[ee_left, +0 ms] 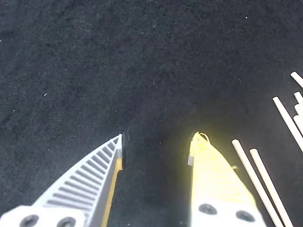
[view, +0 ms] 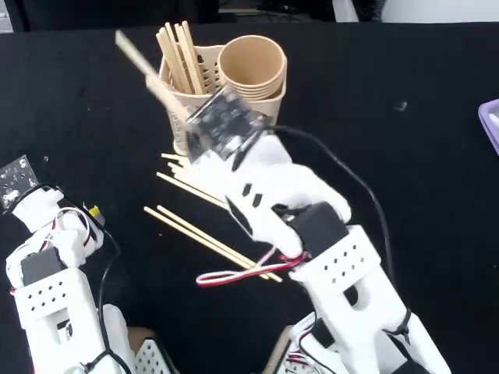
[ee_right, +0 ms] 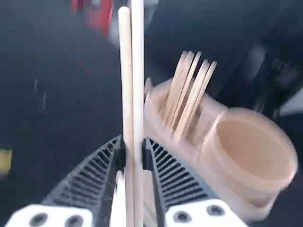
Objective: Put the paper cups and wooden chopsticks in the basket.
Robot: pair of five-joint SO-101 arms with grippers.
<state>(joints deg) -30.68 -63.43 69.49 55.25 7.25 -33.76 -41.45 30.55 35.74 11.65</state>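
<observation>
Your right pincer (ee_right: 134,142): clamped tight on a pair of chopsticks (ee_right: 131,71), gripped side by side, with the long ends running out past the tips. From above, the pair (view: 140,62) slants up and away just beside the basket (view: 273,97), held off the counter (view: 390,156).

The basket stands upright at the far side of the counter. A stack of paper cups (view: 251,62) sits in one side, mouths up. A bundle of chopsticks (view: 178,54) stands in the other side, leaning outward.

On the counter, several loose chopsticks (view: 207,234) lie flat between the basket and the bases of your arms. Some lie right at the basket's foot, and two long ones lie nearer, partly under the right arm.

Your left pincer (ee_left: 156,142): spread wide, holding nothing, low over the black counter on the left, well apart from the basket. A few of the loose chopsticks (ee_left: 258,175) lie just beside its yellow finger (ee_left: 213,175).
</observation>
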